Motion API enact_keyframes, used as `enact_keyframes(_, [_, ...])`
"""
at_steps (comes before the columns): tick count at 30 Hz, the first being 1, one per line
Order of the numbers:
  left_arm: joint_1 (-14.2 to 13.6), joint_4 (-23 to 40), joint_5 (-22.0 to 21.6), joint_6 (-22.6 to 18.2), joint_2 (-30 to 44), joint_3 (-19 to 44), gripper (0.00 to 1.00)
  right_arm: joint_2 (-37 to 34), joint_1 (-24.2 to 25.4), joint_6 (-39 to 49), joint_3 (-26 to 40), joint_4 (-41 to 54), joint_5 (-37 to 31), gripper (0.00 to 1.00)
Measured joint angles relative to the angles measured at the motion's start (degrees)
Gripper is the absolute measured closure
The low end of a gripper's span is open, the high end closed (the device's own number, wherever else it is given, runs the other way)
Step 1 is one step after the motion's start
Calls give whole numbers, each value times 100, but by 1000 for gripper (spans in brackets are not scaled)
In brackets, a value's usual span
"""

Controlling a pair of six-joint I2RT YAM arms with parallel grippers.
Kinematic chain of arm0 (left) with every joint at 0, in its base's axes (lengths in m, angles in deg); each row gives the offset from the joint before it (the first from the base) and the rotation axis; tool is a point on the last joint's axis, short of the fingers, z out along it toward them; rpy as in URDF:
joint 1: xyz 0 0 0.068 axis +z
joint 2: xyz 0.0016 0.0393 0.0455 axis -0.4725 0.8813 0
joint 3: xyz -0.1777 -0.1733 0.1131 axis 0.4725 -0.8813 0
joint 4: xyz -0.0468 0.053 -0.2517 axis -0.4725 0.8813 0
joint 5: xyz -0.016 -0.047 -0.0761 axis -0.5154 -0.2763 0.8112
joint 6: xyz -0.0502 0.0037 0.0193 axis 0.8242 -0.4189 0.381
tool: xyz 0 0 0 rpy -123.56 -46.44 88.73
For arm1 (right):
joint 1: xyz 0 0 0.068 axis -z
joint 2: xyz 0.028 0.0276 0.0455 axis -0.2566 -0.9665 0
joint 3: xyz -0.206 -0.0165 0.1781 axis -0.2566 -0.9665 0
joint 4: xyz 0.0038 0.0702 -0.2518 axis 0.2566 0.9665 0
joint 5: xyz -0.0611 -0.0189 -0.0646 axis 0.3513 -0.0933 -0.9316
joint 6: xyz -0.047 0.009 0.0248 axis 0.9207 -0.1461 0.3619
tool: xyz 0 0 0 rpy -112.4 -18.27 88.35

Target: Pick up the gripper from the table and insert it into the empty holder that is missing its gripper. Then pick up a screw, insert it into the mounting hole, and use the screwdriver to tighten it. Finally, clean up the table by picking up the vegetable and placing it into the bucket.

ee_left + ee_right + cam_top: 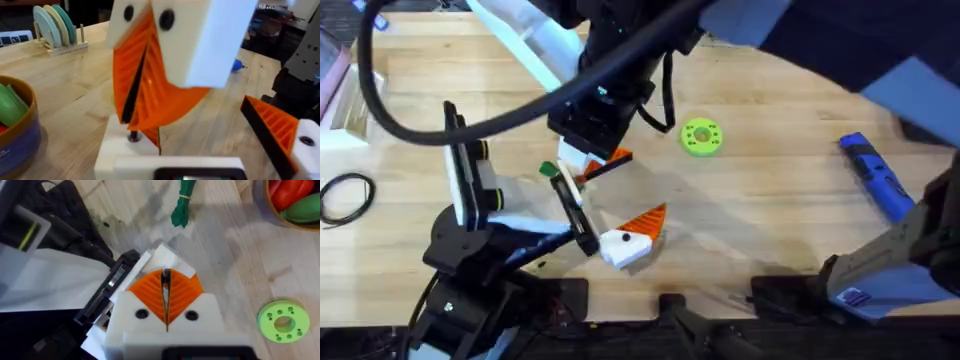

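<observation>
Lying on bare wood, the vegetable (183, 202) (dark green, banded)

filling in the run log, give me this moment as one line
right gripper shut, mid-table | vegetable on table, not in bucket | screwdriver on table at right, unheld

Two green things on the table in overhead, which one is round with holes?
The bright green disc, to the right of the arms. The dark green vegetable is small, without holes, and lies beside the left gripper.
</observation>
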Motion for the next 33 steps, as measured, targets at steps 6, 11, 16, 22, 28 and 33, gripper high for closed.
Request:
enact_keyframes(6, [0,0,0,2,0,0,7,0,-12,-3,0,-6,-82,995])
enact_keyframes(11, [0,0,4,0,0,0,8,-26,-39,-2,0,-108,-207,995])
enact_keyframes(16, [-7,0,19,0,0,0,7,-57,-44,-2,0,-170,-219,995])
enact_keyframes(22, [-11,0,32,0,0,0,8,-59,-44,-2,0,-139,-240,995])
enact_keyframes(28, [-13,2,114,5,0,0,7,-59,-42,-2,18,-12,-243,995])
enact_keyframes(33, [-13,4,116,23,2,0,7,-59,-42,-2,33,86,-256,995])
